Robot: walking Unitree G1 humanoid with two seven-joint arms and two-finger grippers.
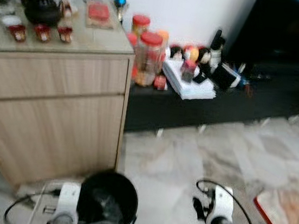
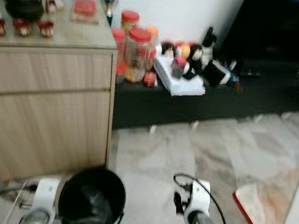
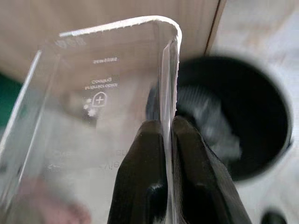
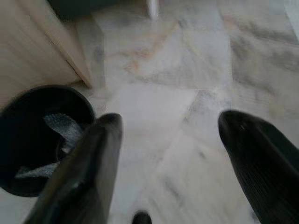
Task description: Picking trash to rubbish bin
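1. Black and round, the rubbish bin (image 1: 106, 204) stands on the pale marble floor (image 1: 187, 160), just beside the corner of a light wooden cabinet (image 1: 45, 115). A crumpled liner or wrapper lies inside it.
2. At the bottom of the head views, the left arm sits just to the left of the bin, and the right arm hangs to the bin's right, over bare floor.
3. In the left wrist view, the left gripper (image 3: 168, 140) is clamped on the thin wall of a clear plastic container (image 3: 93, 116), one black finger on each side of the wall. The container bears faint printed text seen in reverse, and the open bin lies just beyond it.
4. In the right wrist view, the right gripper (image 4: 170, 140) has its two black fingers spread wide apart with nothing between them; the bin sits off to one side of it.
5. On top of the cabinet, the surface (image 1: 93, 37) carries a dark teapot (image 1: 41, 8) and small red cups.
6. Beside the cabinet, a low black shelf (image 1: 193, 109) holds red-lidded jars (image 1: 148, 57), a stack of white papers (image 1: 188, 84) and small clutter.
7. A red-edged mat (image 1: 284, 216) lies on the floor at the far right.
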